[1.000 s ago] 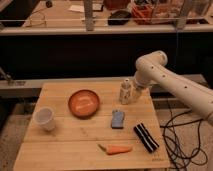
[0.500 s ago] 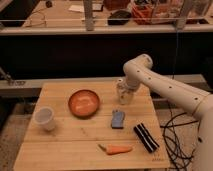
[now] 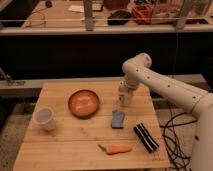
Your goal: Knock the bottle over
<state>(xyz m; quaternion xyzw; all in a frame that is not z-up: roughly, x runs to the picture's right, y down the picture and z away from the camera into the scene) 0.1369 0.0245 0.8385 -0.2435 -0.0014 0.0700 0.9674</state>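
Observation:
The small pale bottle stands upright near the back right of the wooden table, just right of the orange bowl. My gripper hangs from the white arm and sits right at the bottle's top and right side, partly hiding it. I cannot tell whether it touches the bottle.
An orange bowl sits mid-table and a white cup at the left. A blue sponge, a black striped object and a carrot lie in front of the bottle. Cables hang past the right edge.
The arm has swung left and the gripper has closed in on the bottle from the right. The bottle still stands where it was.

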